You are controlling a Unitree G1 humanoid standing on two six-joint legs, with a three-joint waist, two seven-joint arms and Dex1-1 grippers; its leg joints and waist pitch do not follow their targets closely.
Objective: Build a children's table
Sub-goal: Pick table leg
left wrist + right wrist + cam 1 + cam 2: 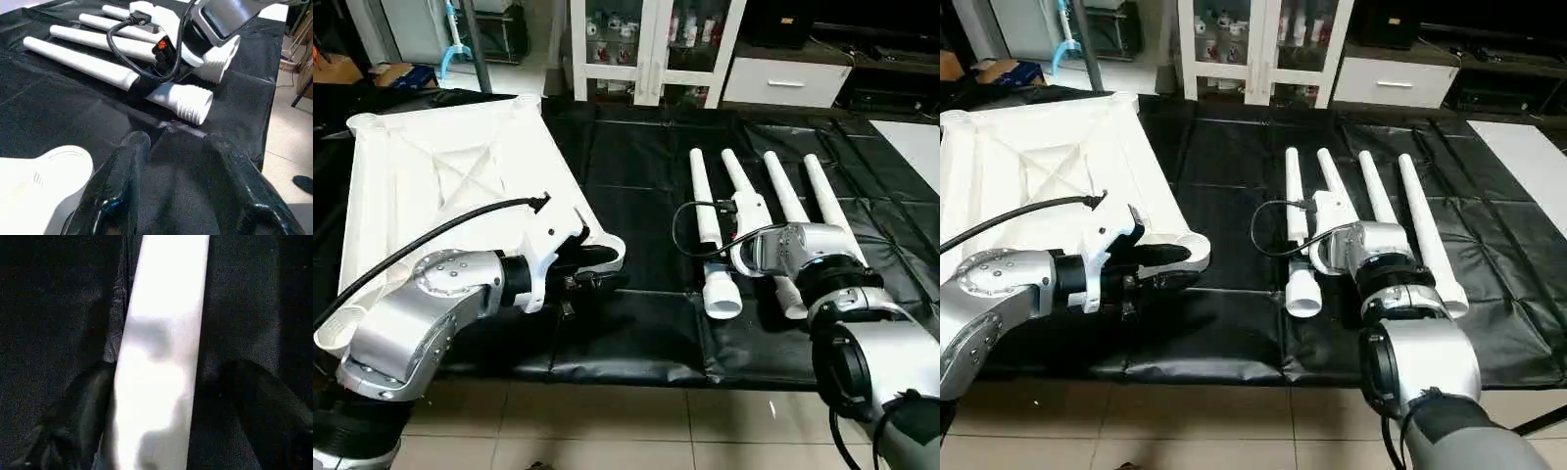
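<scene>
The white table top [440,166] lies on the left with its ribbed underside up. My left gripper [607,269] hovers at its near right corner socket [1190,245], open, with only mat between its fingers [122,166]. Four white legs lie side by side on the right. My right gripper [166,367] is lowered over the leftmost leg [707,211], one black finger [83,401] on each side of the tube. A gap still shows at one side, so it is open around the leg. That leg's threaded end [190,103] points toward the mat's front edge.
A black mat [626,166] covers the work area, and tiled floor [607,421] begins at its front edge. A white cabinet [651,49] stands behind. The three other legs [783,191] lie right of the held-over one. A black cable [690,220] loops from the right wrist.
</scene>
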